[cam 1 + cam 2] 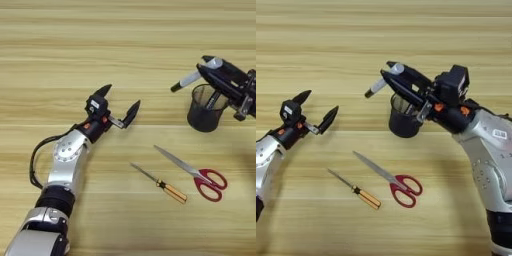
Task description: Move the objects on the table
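Note:
My right gripper point(387, 70) reaches in from the right and is shut on the white/silver marker point(378, 85). The marker is tilted, its black tip pointing down-left past the cup's far rim. Just below the fingers stands the black wire-mesh pen cup point(402, 122), upright on the table point(125, 45). A dark slim thing point(212, 100) leans inside the cup; it may be the black marker. My left gripper point(122, 96) is open over bare wood left of the cup, with nothing between its fingers.
Red-handled scissors point(202, 176) lie in front of the cup, blades pointing up-left. A small screwdriver with an orange handle point(162, 184) lies to their left. Both are near the table's front middle, between the two arms.

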Controlling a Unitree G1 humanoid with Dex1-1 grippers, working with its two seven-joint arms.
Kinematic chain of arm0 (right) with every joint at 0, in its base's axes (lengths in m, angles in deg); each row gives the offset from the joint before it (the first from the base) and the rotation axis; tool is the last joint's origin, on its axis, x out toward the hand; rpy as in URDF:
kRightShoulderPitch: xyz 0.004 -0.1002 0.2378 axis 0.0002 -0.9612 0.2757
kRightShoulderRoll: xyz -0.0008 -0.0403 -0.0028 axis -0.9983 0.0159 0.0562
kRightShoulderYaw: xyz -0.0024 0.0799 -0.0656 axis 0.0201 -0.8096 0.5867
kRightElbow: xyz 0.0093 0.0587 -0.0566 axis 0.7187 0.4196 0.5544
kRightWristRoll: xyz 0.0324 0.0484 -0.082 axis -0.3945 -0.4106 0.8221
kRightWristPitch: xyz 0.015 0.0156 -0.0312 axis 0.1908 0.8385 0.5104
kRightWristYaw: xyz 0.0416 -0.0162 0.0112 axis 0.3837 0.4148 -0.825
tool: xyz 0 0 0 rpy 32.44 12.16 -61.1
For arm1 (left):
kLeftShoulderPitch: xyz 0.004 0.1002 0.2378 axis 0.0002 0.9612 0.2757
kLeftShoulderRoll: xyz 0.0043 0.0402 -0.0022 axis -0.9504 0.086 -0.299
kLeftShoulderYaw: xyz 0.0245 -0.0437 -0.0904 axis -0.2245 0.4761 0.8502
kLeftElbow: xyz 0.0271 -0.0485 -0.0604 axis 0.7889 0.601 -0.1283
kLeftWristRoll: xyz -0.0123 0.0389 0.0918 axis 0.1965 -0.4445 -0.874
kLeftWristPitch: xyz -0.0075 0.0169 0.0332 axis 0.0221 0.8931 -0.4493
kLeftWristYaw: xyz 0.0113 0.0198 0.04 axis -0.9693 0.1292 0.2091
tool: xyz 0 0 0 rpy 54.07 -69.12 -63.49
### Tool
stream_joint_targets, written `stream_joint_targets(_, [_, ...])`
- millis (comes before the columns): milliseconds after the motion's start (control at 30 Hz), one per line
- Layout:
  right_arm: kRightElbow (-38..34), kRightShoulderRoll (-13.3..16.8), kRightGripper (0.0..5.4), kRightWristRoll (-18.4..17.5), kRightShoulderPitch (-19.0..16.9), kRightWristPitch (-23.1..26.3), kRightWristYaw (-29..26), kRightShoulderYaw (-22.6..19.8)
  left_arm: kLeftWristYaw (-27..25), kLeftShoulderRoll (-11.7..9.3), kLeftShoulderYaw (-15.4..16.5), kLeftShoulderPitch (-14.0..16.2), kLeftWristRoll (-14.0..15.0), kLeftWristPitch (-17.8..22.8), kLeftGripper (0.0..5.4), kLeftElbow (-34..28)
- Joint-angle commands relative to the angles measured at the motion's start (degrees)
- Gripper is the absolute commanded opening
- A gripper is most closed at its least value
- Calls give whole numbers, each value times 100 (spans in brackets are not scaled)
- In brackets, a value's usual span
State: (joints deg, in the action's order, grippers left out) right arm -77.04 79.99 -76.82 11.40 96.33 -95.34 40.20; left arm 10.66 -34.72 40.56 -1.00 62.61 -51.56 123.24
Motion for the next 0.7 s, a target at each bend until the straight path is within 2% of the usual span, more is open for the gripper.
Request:
stream_joint_targets(33, [-36, -35, 74, -148, -126, 145, -202, 171, 31, 6, 16, -55, -51, -42, 540, 12])
stream_joint_targets(233, [141, -104, 74, -132, -298, 255, -422, 449, 27, 8, 24, -59, -45, -44, 540, 25])
stream_joint_targets(700, [575, -321, 74, 182, -548, 281, -711, 1096, 23, 13, 46, -58, -47, -60, 540, 46])
